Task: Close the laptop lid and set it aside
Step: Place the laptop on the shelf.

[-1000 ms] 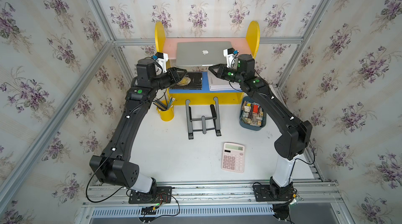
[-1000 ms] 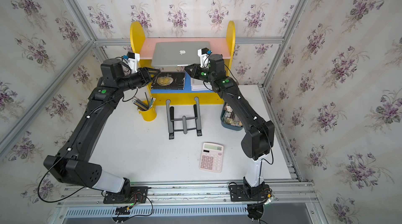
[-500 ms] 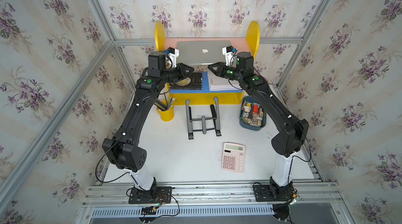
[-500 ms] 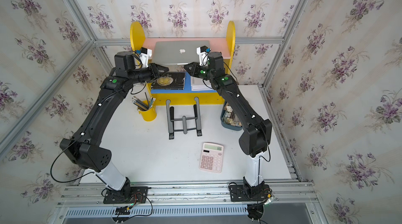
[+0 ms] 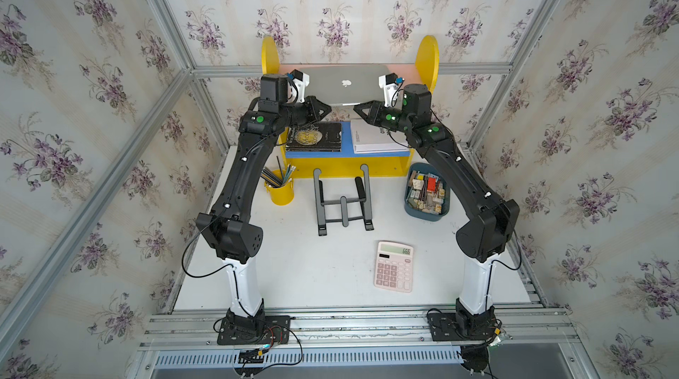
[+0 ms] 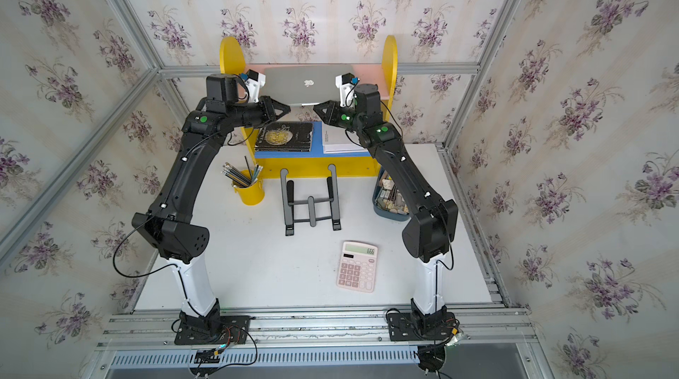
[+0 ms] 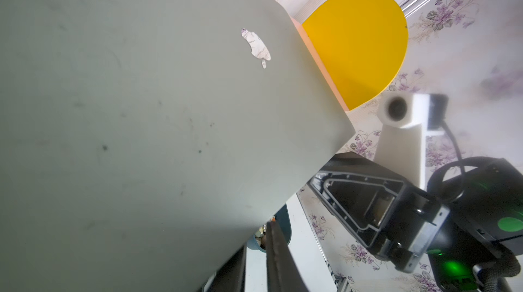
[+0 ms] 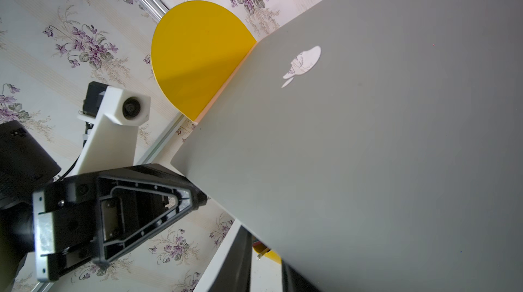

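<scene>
Now that the left tool [image 5: 327,110] has swung in, jaws together like the right tool [image 5: 357,108], both flank the closed laptop [image 5: 341,92] for setting aside.

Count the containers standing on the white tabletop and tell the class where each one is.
2. A yellow cup of pencils stands left of the black stand; a blue bin of small items stands right of it. Others may be hidden.

The laptop [image 7: 141,134] ran past the picture's edge in both wrist views, its underside hidden. In a top view the right arm [image 6: 404,175] covered part of the blue bin [image 6: 379,208]. On the calculator [image 5: 394,267] the key labels were too small to read.
</scene>
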Available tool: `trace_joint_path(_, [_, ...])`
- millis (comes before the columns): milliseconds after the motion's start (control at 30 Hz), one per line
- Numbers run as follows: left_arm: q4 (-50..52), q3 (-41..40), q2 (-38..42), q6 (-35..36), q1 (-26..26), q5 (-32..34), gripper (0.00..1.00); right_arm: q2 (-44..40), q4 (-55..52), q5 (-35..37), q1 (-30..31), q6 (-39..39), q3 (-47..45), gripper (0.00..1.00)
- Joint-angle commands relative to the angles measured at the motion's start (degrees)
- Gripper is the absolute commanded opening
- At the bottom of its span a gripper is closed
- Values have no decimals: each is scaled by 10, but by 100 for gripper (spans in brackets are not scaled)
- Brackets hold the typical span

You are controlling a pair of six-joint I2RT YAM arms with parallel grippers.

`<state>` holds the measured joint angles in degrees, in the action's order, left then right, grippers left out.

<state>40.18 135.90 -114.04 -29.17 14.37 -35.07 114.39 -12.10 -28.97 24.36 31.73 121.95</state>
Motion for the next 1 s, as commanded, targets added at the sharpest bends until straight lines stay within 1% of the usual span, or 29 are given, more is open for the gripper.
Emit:
trace_joint_path(0, [19,24,-19,16,-3,12,18,6,19,3,-4,-2,10,24])
trace_joint_path(200, [30,71,-52,15,-10,16,17,17,18,1,-10,-9,19,24])
trace_joint_path(333, [25,75,-60,12,-16,22,16,27,20,-3,-17,-8,28,24])
trace_joint_path(633, [8,101,-83,6,-29,24,16,60,5,-13,-33,-5,86,24])
trace_joint_path(967, [3,145,-110,-10,-42,13,15,66,22,-24,-42,3,90,25])
